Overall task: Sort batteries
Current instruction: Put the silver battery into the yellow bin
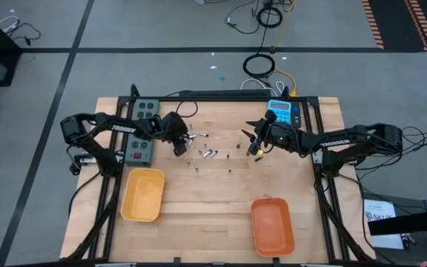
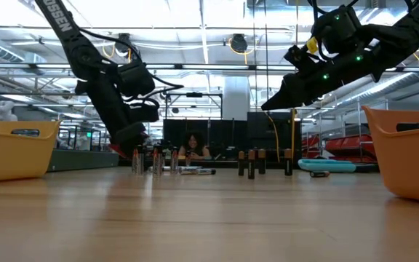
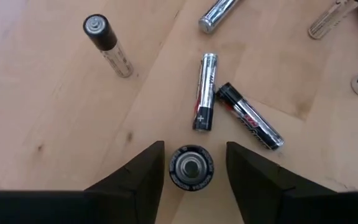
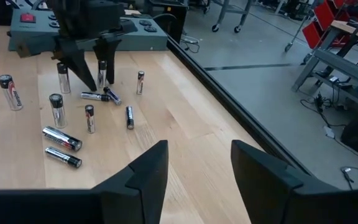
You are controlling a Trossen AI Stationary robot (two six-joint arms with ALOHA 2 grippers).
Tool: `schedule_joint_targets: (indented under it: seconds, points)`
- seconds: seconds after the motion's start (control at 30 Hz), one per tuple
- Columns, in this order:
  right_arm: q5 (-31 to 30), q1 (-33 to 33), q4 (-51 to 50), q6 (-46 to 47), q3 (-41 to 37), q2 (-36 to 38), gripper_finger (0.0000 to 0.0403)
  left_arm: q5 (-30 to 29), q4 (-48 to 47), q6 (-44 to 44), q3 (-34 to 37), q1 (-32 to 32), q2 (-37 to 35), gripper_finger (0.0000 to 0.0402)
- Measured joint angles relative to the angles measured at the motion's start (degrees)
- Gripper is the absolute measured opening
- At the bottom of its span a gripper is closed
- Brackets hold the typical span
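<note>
Several small batteries (image 1: pixel 207 153) are scattered mid-table, some upright on their ends, some lying flat. My left gripper (image 1: pixel 181 147) is low at the left edge of the cluster, pointing down. It is open, and its fingers stand on either side of one upright battery (image 3: pixel 190 168) without touching it. Two batteries (image 3: pixel 205 99) (image 3: pixel 248 116) lie flat just beyond it, and another (image 3: pixel 107 45) stands upright farther off. My right gripper (image 1: pixel 256 148) is open and empty, raised above the table (image 2: pixel 282 98) to the right of the cluster.
A yellow tray (image 1: pixel 141 194) sits near the table's left front and an orange tray (image 1: pixel 273 226) near its right front. The grey button box (image 1: pixel 143 130) lies behind my left arm. The blue calculator (image 1: pixel 284 113) lies at the far edge behind my right gripper.
</note>
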State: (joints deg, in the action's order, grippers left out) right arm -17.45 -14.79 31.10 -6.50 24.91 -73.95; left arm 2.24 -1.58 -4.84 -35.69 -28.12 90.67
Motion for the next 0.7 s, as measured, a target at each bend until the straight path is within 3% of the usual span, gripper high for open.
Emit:
schedule_joint_targets:
  seconds: [0.07, 0.2, 0.37, 0.53, 0.6, 0.7]
  points:
    - [0.0, 0.0, 0.0, 0.0, 0.0, 0.0, 0.0167, -0.1, 0.2, -0.2, 0.1, 0.0, 0.0, 0.0143]
    - [0.0, 0.0, 0.3, 0.0, 0.0, 0.0, 0.0167, -0.6, 0.0, -1.5, 0.1, 0.0, 0.0, 0.0052]
    - [0.0, 0.0, 0.4, 0.0, 0.0, 0.0, 0.0167, -1.6, -1.0, -2.5, 0.0, 0.0, -1.3, 0.0052]
    - [-0.2, -0.2, 0.4, 0.0, 0.0, 0.0, 0.0167, -1.7, -8.0, -3.0, -4.2, -0.4, -11.8, 0.0052]
    - [-0.2, -0.2, 0.4, 0.1, 0.0, 0.0, 0.0166, -0.8, -14.3, -2.1, -6.3, -0.4, -17.5, 0.0052]
    - [-0.3, -0.2, 0.4, 0.3, 0.0, 0.0, 0.0166, 5.9, -28.3, 3.8, -10.7, -0.1, -24.2, 0.0052]
